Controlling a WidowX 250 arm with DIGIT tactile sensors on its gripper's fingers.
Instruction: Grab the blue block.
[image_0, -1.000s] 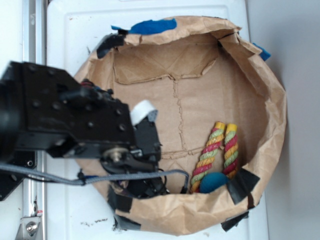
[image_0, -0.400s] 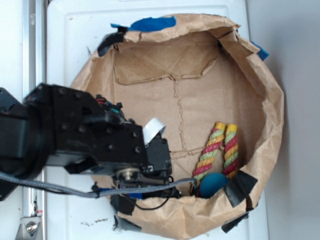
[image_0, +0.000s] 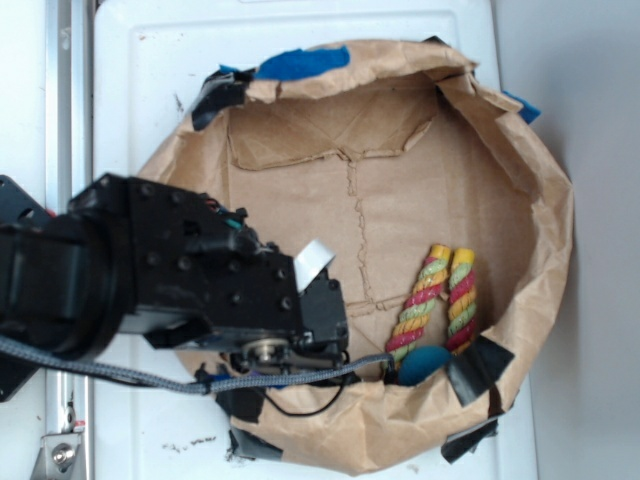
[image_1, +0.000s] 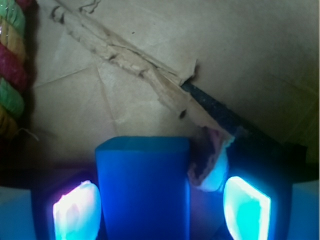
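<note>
Pincer (image_1: 160, 207) spread wide around the blue block (image_1: 144, 187), not clamped; paper bag (image_0: 545, 200) holds rope toy (image_0: 440, 300) at 5 o'clock.

white table (image_0: 150, 80) — paper bag (image_0: 540, 200) atop

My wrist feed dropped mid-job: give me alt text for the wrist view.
The blue block stands between the two glowing pads of the open tool, nearer one pad. Behind lies creased brown paper, with the rope toy at the edge.
</note>
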